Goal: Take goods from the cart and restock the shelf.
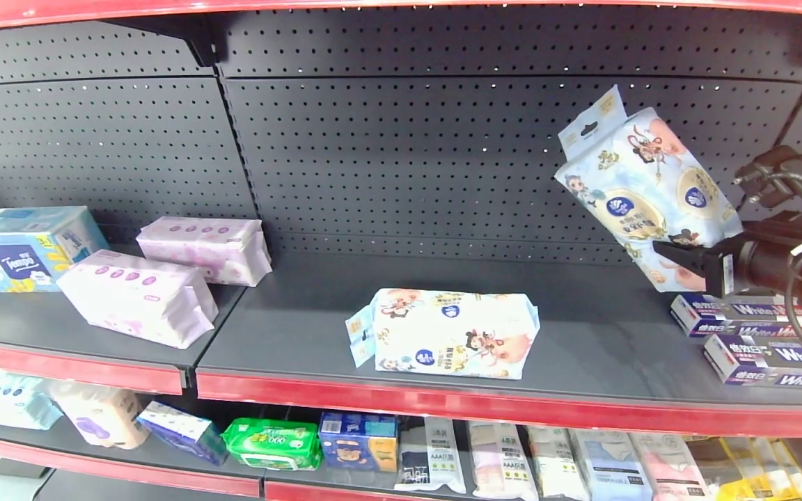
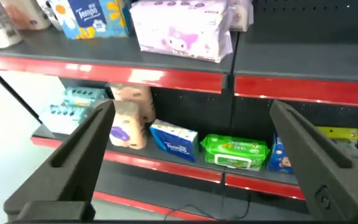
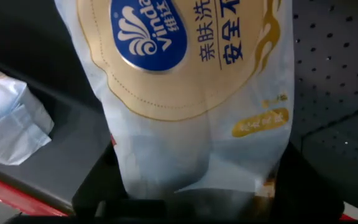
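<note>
Head view: dark grey metal shelf (image 1: 303, 299) with a red front lip and a perforated back panel. Item in hand: pale blue soft tissue pack with cartoon print (image 1: 641, 188), tilted and raised above the shelf's right part, clamped at its lower end by the right gripper (image 1: 679, 259). Item placed: matching cartoon-print pack (image 1: 450, 334), lying flat mid-shelf near the front lip. Other stock: two pink-and-white soft packs (image 1: 140, 296) and a blue tissue bundle (image 1: 28, 247) at left; purple-and-white toothpaste cartons (image 1: 756, 316) at right, under the arm. Left wrist view: left gripper (image 2: 191, 162), jaws wide apart with nothing between them, facing the lower tier where a green wipes pack (image 2: 236, 151) lies. Right wrist view: the held pack (image 3: 191, 93) pinched in the right gripper, with the placed pack (image 3: 8, 118) on the shelf beyond. Progress, as judged: one pack of this kind is stocked and a second is not yet set down. Bare shelf around the placed pack suggests more is to come. How much is left in the cart cannot be told.
</note>
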You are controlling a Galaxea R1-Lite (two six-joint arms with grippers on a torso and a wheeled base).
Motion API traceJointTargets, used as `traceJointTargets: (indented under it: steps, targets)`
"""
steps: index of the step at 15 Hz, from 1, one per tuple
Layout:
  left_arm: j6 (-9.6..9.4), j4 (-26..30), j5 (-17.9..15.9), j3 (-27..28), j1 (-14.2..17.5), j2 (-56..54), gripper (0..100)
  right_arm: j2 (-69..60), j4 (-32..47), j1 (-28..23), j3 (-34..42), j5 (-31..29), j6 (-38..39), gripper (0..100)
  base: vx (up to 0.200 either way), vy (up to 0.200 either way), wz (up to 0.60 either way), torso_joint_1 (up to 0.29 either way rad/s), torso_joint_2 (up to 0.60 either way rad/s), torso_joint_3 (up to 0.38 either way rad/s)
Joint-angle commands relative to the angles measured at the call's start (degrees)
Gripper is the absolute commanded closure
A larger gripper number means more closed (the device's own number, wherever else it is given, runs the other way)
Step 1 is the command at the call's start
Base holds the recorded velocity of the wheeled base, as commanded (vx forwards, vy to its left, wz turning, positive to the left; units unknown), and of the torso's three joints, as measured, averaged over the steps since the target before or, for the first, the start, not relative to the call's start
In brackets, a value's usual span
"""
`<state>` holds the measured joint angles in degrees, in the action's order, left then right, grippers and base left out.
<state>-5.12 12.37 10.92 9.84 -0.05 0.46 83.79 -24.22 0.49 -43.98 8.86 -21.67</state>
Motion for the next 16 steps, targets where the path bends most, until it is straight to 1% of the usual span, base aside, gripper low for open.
traceJointTargets:
  steps: [1, 2, 3, 5, 6, 7, 8, 9, 10, 11, 12, 13, 14, 15, 16]
  targets:
    - [1.16, 0.0, -0.9, -1.0, 0.0, -0.1, 0, 0.5, 0.0, -0.6, -0.8, -0.2, 0.7, 100, 0.0, 0.0, 0.0, 0.0, 0.0, 0.0]
    - [1.87, -0.1, -4.1, -2.1, 0.0, -0.2, 0, 0.1, 0.1, -0.9, -0.1, -1.8, 2.1, 100, 0.0, 0.0, 0.0, 0.0, 0.0, 0.0]
    - [1.96, -0.1, -9.5, -2.7, 0.0, 0.0, 0, -0.3, 0.1, -1.0, 0.6, -3.2, 3.3, 100, 0.0, 0.0, 0.0, 0.0, 0.0, 0.0]
    - [1.78, -0.2, -17.8, -2.7, 0.0, 0.1, 0, -1.0, 0.1, -1.0, 1.4, -3.8, 4.2, 100, 0.0, 0.0, 0.0, 0.0, 0.0, 0.0]
    - [1.34, -0.2, -18.5, -2.7, 0.0, -0.2, 0, -1.9, 0.1, -1.0, 2.0, -3.8, 4.1, 100, 0.0, 0.0, 0.0, 0.0, 0.0, 0.0]
    - [0.9, -0.2, -16.6, -2.7, 0.0, -0.5, 0, -2.4, 0.1, -1.0, 2.4, -3.9, 4.0, 100, 0.0, 0.0, 0.0, 0.0, 0.0, 0.0]
    - [1.25, -0.2, -12.4, -2.7, 0.0, -0.5, 0, -2.7, 0.1, -1.0, 2.8, -3.9, 4.0, 100, 0.0, 0.0, 0.0, 0.0, 0.0, 0.0]
    - [2.31, -0.2, -6.4, -2.8, 0.0, -0.5, 0, -2.9, 0.1, -1.1, 2.9, -4.0, 4.1, 100, 0.0, 0.0, 0.0, 0.0, 0.0, 0.0]
    - [7.67, -0.7, -2.7, -3.1, 0.0, -0.5, 0, -3.6, 0.2, -1.5, 2.9, -4.8, 4.1, 100, 0.0, 0.0, 0.0, 0.0, 0.0, 0.0]
    - [9.16, -2.4, -2.6, -3.9, 0.0, -0.5, 0, -4.2, 0.4, -1.6, 2.9, -5.3, 4.1, 100, 0.0, 0.0, 0.0, 0.0, 0.0, 0.0]
    - [8.81, -7.0, -3.5, -6.1, 0.0, -0.5, 0, -4.5, 0.6, -1.6, 2.8, -5.7, 4.0, 100, 0.0, 0.0, 0.0, 0.0, 0.0, 0.0]
    - [6.97, -14.7, -5.6, -9.7, 0.0, -0.5, 0, -5.2, 0.8, -1.6, 2.9, -6.3, 3.8, 100, 0.0, 0.0, 0.0, 0.0, 0.0, 0.0]
    - [7.14, -15.3, -8.2, -9.8, 0.0, -0.5, 0, -5.8, 1.1, -1.6, 2.9, -7.1, 3.6, 100, 0.0, 0.0, 0.0, 0.0, 0.0, 0.0]
    - [8.64, -12.3, -8.5, -9.7, 0.0, -0.5, 0, -6.6, 1.7, -2.0, 2.9, -7.6, 3.4, 100, 0.0, 0.0, 0.0, 0.0, 0.0, 0.0]
    - [8.64, -12.3, -8.8, -9.7, 0.0, -0.5, 0, -7.3, 2.9, -2.2, 2.6, -7.7, 3.3, 100, 0.0, 0.0, 0.0, 0.0, 0.0, 0.0]
